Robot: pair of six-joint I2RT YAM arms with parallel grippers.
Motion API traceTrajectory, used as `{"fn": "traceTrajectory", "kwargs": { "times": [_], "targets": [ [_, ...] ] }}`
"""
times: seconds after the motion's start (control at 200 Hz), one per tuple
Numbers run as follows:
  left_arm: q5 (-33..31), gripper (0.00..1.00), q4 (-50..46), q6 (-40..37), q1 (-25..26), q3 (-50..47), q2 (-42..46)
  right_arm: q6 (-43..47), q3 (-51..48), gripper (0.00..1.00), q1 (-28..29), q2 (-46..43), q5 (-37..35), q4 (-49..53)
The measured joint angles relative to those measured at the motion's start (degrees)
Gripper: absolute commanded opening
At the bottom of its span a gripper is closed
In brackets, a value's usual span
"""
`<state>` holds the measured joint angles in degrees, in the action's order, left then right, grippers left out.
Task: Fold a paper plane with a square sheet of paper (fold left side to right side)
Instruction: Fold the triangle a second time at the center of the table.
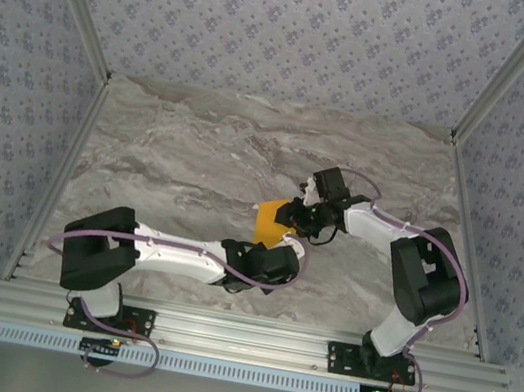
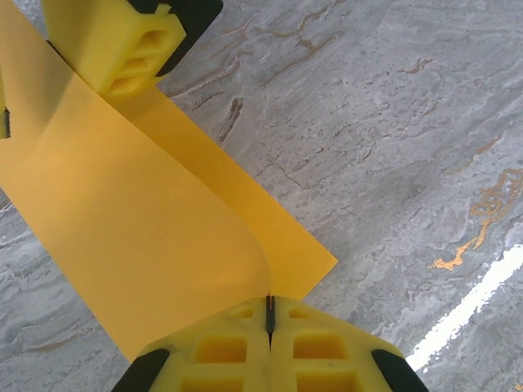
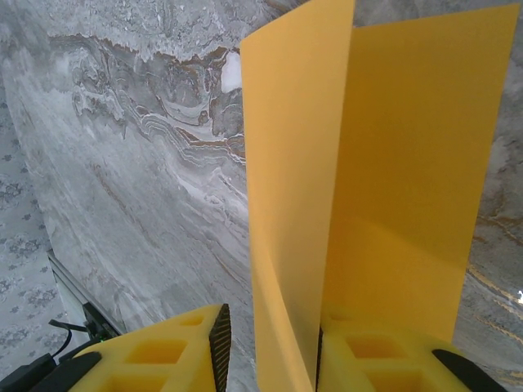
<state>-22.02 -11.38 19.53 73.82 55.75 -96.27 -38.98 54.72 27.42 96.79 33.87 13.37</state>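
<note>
Between its own pads, left claw (image 2: pixel 270 317) clamped fully shut on one edge of the thin orange-yellow square sheet of paper (image 2: pixel 139 229), holding that edge lifted and curled back over the rest of the sheet. Just beyond the pinch, lower layer flat on the grey marbled tabletop (image 2: pixel 392 139), upper layer arching above it, with no crease pressed in.

Looks like the fold of left side to right side, caught partway, judging by the open arch.

At the far end of the sheet from the left claw, right claw (image 3: pixel 274 327) with jaws partly apart and gripping nothing. Raised flap standing in the gap there, lying against one pad and apart from the other. From above, both claws close together near the table's middle, with the sheet between them.

Next, probably: carry the pinched edge across to the opposite edge, line up the corners, lower it, then press along the bend. Calls for slow, level travel, since paper this thin seems likely to buckle or slide on the smooth stone.

In the way, chiefly the right claw's yellow finger (image 2: pixel 114 41), sitting over the sheet's far corner and crowding the path. Farther off, well apart from both claws, grey patterned wall panels (image 1: pixel 291 29).
</note>
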Motion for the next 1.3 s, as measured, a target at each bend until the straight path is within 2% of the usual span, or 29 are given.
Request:
{"fn": "traceTrajectory", "kwargs": {
  "times": [0.19, 0.415, 0.6, 0.804, 0.899, 1.004, 1.179, 1.234, 1.299],
  "targets": [
    [2.1, 0.0, 1.7, 0.2, -1.2, -2.1, 1.7, 0.2, 0.2, 0.4, 0.0, 0.0, 0.0, 0.1],
    [6.7, 0.0, 5.2, 1.5, -3.7, -5.5, 4.6, 1.0, 0.5, 0.59, -0.1, -0.5, 0.0, 0.1],
    [11.5, 0.0, 9.0, 3.3, -6.4, -9.5, 7.3, 1.2, 0.4, 0.75, -1.2, -5.0, -0.5, -0.3],
    [16.2, 0.0, 12.6, 5.4, -9.6, -13.3, 9.9, 1.3, -2.5, 0.76, -2.9, -12.5, -1.1, -1.8],
    [18.6, 0.0, 14.8, 6.5, -11.4, -15.6, 11.6, 1.5, -5.7, 0.7, -3.1, -14.9, -1.3, -2.0],
    [21.2, 0.0, 17.4, 7.7, -14.0, -18.1, 13.6, 1.3, -11.0, 0.58, -2.9, -17.5, -1.5, -3.2],
    [25.0, 0.0, 19.3, 9.0, -17.8, -20.7, 15.9, -0.3, -18.1, 0.17, -0.4, -19.4, -1.8, -4.9],
    [25.9, 0.0, 19.7, 9.1, -18.6, -20.9, 16.3, -0.4, -19.2, 0.09, 0.8, -19.5, -2.1, -5.1],
    [27.0, 0.0, 20.3, 9.3, -19.6, -21.0, 16.5, -1.0, -20.2, 0.04, 2.3, -19.5, -2.8, -5.5]
  ]
}}
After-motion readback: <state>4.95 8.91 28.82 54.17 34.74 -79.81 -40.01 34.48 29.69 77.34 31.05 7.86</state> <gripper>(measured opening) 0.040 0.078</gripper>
